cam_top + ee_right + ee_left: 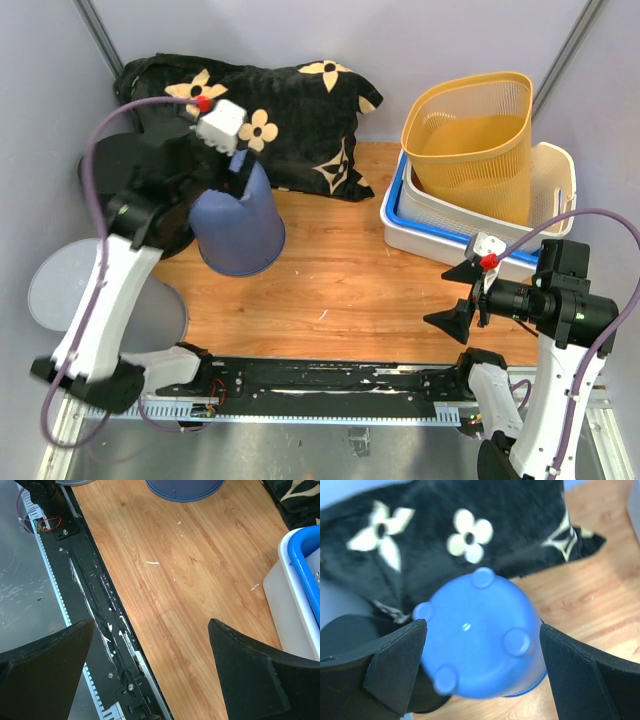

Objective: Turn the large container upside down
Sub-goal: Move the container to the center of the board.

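Observation:
The large blue container (pixel 238 228) stands bottom up on the wooden table, rim down, in front of the black pillow. In the left wrist view its round base (pixel 477 635) with small feet faces the camera and looks blurred. My left gripper (pixel 237 165) sits right over that base. Its jaws are spread wide, but the base is far wider than the gap between them. My right gripper (pixel 455 318) is open and empty, well above the front right of the table. The container's rim (pixel 184 491) shows at the top edge of the right wrist view.
A black pillow with cream flowers (pixel 290 110) lies at the back. A yellow basket (pixel 475 140) sits in stacked blue and white bins (pixel 420 235) at the right. A dark round object (pixel 120 170) and a grey disc (pixel 70 290) lie at the left. A black rail (pixel 95 590) runs along the front edge.

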`<action>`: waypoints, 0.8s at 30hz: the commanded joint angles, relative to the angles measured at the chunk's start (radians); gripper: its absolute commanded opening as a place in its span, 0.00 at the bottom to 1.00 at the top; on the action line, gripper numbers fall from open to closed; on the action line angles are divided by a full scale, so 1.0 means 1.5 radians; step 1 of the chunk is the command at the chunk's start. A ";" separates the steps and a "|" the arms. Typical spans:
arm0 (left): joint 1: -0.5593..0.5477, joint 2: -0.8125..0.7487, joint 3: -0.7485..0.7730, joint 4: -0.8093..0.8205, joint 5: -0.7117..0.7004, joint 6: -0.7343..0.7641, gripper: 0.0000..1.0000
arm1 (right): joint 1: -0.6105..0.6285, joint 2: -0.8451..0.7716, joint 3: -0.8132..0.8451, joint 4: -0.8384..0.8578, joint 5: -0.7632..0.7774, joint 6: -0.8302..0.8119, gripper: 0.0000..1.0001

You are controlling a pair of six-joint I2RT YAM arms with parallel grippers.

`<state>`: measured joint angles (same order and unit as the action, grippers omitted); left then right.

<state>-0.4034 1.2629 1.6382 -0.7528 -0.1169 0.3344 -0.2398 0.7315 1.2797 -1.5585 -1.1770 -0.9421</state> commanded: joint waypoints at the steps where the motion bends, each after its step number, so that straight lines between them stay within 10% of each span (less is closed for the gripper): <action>1: 0.014 -0.103 -0.003 -0.029 -0.002 -0.033 0.99 | -0.010 0.008 -0.004 0.004 -0.010 0.010 1.00; 9: 0.127 -0.290 -0.151 -0.169 0.224 0.035 0.99 | -0.032 -0.012 -0.006 0.008 -0.023 0.011 1.00; 17: 0.161 -0.257 -0.324 -0.158 0.387 -0.004 0.99 | -0.033 0.006 -0.008 0.011 -0.036 0.011 1.00; 24: 0.170 -0.172 -0.373 -0.074 0.181 -0.078 0.99 | -0.043 -0.002 -0.011 0.017 -0.035 0.017 1.00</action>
<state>-0.1665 0.9718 1.1057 -0.9634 0.3443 0.3042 -0.2852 0.7368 1.2770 -1.5421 -1.2045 -0.9356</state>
